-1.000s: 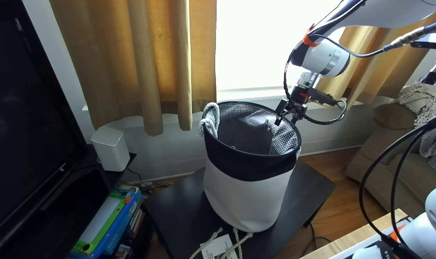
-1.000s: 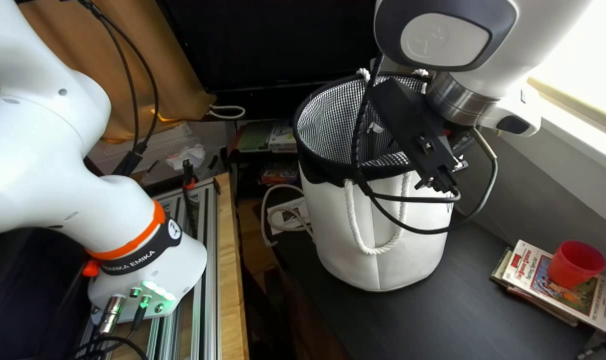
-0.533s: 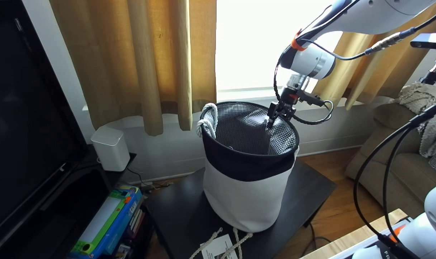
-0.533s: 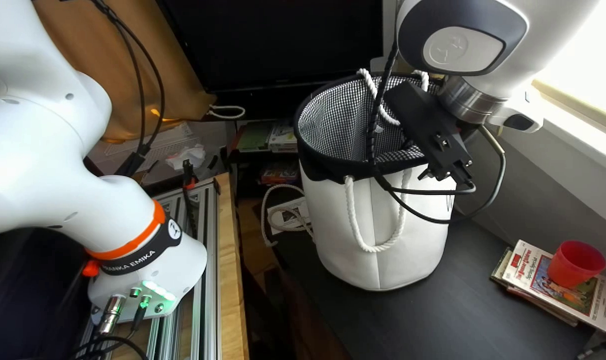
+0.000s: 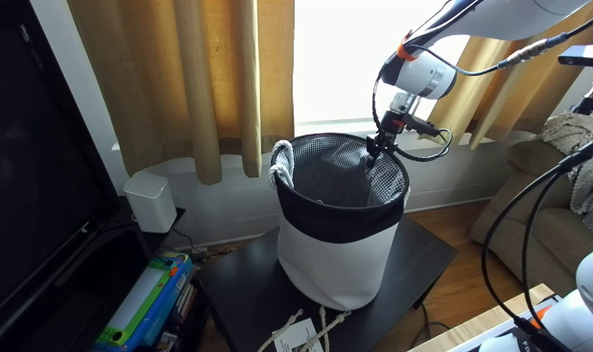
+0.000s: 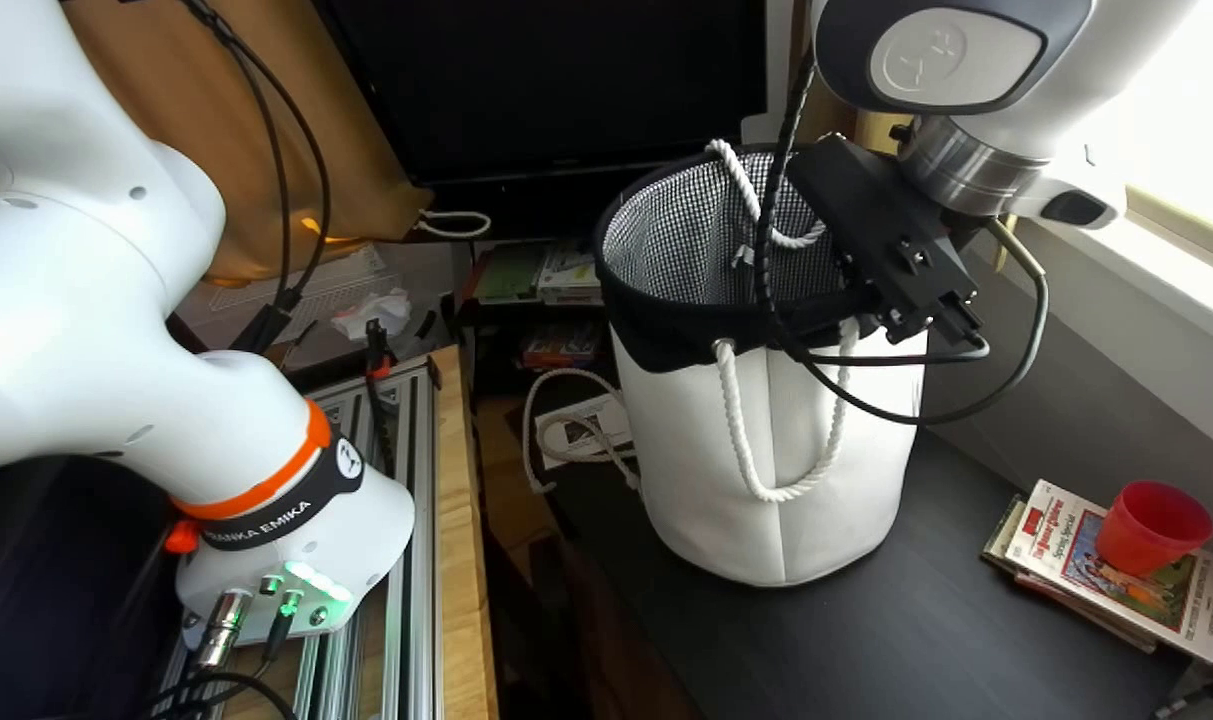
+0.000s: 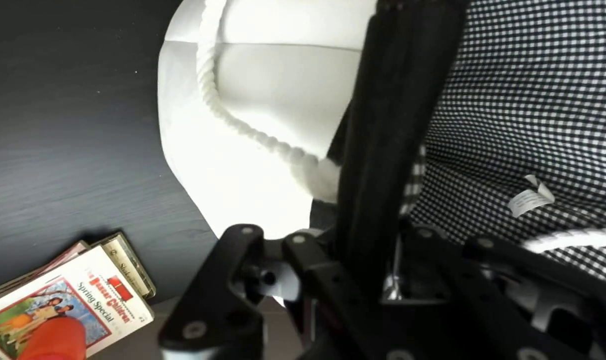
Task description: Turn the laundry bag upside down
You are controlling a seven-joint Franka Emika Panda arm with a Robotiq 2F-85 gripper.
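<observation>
The laundry bag [image 5: 338, 269], white with a black rim band [image 5: 340, 222] and checkered lining, stands mouth up on a black table [image 6: 796, 660]. My gripper [image 5: 379, 152] is at its window-side edge, shut on the rim, with one finger inside the mouth and the other outside. In the wrist view the dark rim [image 7: 392, 100] runs down between the fingers of the gripper [image 7: 360, 240]; their tips are hidden behind it. A white rope handle [image 6: 781, 492] hangs on the bag's outer side, and another handle [image 5: 282, 164] droops over the opposite rim.
Books [image 6: 1096, 590] with a red cup [image 6: 1154, 525] on top lie on the table beside the bag. Loose rope [image 5: 325, 332] and a card [image 5: 296, 335] are near its base. A white box-shaped device [image 5: 150, 203] stands by the television [image 5: 37, 146]. Curtains [image 5: 193, 88] hang behind.
My gripper has come over the rim and shut on it. The bag's rim has since risen a little, and the bag has shifted slightly toward the wall and window side.
</observation>
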